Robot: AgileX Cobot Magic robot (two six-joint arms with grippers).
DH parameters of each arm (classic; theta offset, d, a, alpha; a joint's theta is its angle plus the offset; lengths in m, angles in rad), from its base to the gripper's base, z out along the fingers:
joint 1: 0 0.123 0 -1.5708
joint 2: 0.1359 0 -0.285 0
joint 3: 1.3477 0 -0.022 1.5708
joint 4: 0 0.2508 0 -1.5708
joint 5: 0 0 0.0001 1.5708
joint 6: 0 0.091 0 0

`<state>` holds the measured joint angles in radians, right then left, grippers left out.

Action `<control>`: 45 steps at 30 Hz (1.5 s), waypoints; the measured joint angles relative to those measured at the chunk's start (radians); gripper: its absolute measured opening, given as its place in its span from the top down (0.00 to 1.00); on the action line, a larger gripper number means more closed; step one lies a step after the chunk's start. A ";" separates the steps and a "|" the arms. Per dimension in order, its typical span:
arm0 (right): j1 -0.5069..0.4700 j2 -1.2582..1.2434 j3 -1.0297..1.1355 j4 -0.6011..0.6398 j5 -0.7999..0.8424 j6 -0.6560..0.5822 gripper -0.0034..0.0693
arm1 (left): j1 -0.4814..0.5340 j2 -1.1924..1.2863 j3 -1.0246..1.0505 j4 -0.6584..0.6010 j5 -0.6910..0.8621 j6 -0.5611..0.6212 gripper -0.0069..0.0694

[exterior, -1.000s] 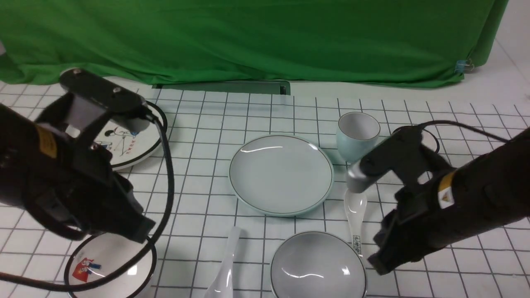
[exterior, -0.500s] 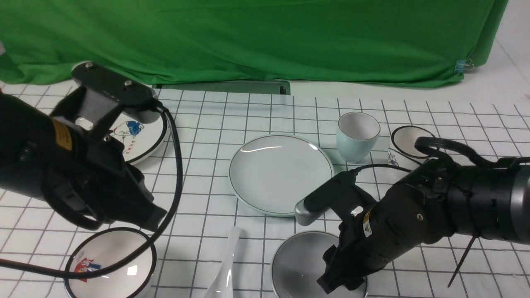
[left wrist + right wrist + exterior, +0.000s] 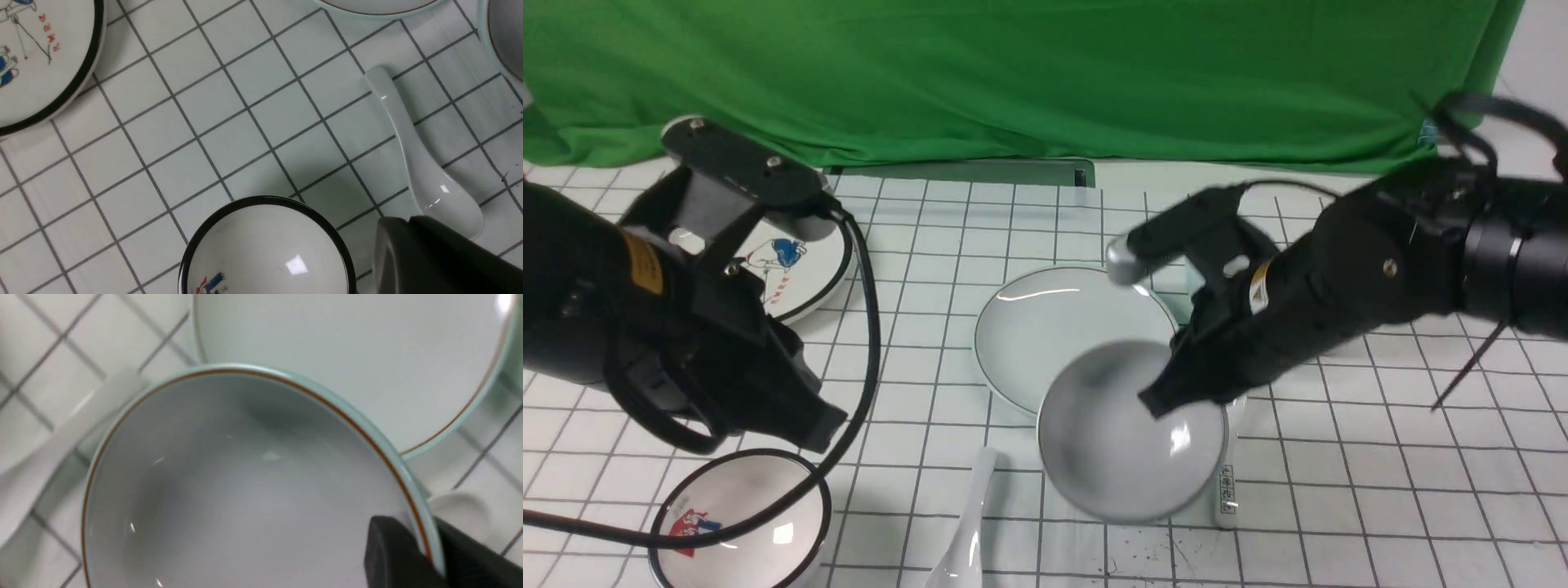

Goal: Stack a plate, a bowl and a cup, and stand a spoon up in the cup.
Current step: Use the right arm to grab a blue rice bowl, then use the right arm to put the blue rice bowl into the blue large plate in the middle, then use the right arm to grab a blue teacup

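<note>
My right gripper is shut on the right rim of the grey-blue bowl, one finger inside and one outside. The bowl hangs tilted above the table, overlapping the near edge of the pale blue-green plate. The plain white spoon lies on the table left of the bowl. It also shows in the left wrist view, just beyond my left gripper, which is shut and holds nothing. The cup is hidden behind my right arm.
A black-rimmed bowl with a red figure sits at the near left under my left arm. A black-rimmed cartoon plate lies at the far left. A spoon with black characters lies just right of the lifted bowl.
My right gripper dropped onto the bowl's rim, shut on it, and has lifted the bowl away from the near edge towards the plate. The left arm has barely moved.
</note>
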<state>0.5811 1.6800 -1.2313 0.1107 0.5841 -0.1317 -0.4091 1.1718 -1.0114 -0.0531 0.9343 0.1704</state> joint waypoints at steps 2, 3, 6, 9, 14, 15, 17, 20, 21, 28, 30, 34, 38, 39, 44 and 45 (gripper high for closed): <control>-0.041 0.030 -0.067 0.007 -0.015 0.002 0.84 | 0.000 0.000 0.000 0.001 -0.009 0.000 0.95; -0.057 0.048 -0.094 0.012 -0.021 0.003 0.84 | 0.000 0.000 0.000 0.001 -0.015 0.000 0.95; -0.096 0.119 -0.183 0.031 -0.034 0.010 0.84 | 0.000 0.000 0.000 0.001 -0.033 0.000 0.95; -0.114 0.223 -0.280 0.060 -0.040 0.042 0.84 | 0.000 0.000 0.000 0.002 -0.039 0.000 0.95; -0.114 0.339 -0.367 0.123 -0.038 0.058 0.84 | 0.000 0.000 0.000 0.002 -0.039 0.000 0.95; -0.114 0.373 -0.393 0.136 -0.034 0.058 0.84 | 0.000 0.000 0.000 0.002 -0.039 0.000 0.95; -0.114 0.402 -0.416 0.139 -0.029 0.059 0.84 | 0.000 0.000 0.000 0.003 -0.039 0.000 0.95; -0.114 0.423 -0.428 0.140 -0.016 0.060 0.84 | 0.000 0.000 0.000 0.003 -0.039 0.000 0.95; -0.114 0.427 -0.428 0.140 -0.004 0.060 0.84 | 0.000 0.000 0.000 0.004 -0.039 0.000 0.95; -0.114 0.426 -0.436 0.146 0.059 0.056 0.76 | 0.000 0.000 0.000 0.004 -0.074 0.000 0.95; -0.114 0.423 -0.447 0.146 0.086 0.038 0.65 | 0.000 0.000 0.000 0.006 -0.081 0.000 0.95; -0.114 0.413 -0.518 0.138 0.192 -0.022 0.42 | 0.000 0.000 -0.001 0.007 -0.081 0.000 0.95; -0.119 0.375 -0.634 0.049 0.297 -0.049 0.24 | 0.000 0.000 -0.001 0.008 -0.081 0.000 0.95; -0.119 0.366 -0.650 0.011 0.312 -0.048 0.22 | 0.000 0.000 -0.001 0.008 -0.081 0.000 0.95; -0.170 0.348 -0.732 -0.190 0.362 0.008 0.20 | 0.000 0.000 -0.001 0.008 -0.078 0.000 0.95; -0.184 0.352 -0.734 -0.198 0.365 0.013 0.20 | 0.000 0.000 -0.001 0.008 -0.078 0.000 0.95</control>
<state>0.3973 2.0324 -1.9649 -0.0877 0.9490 -0.1190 -0.4091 1.1718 -1.0124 -0.0454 0.8567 0.1707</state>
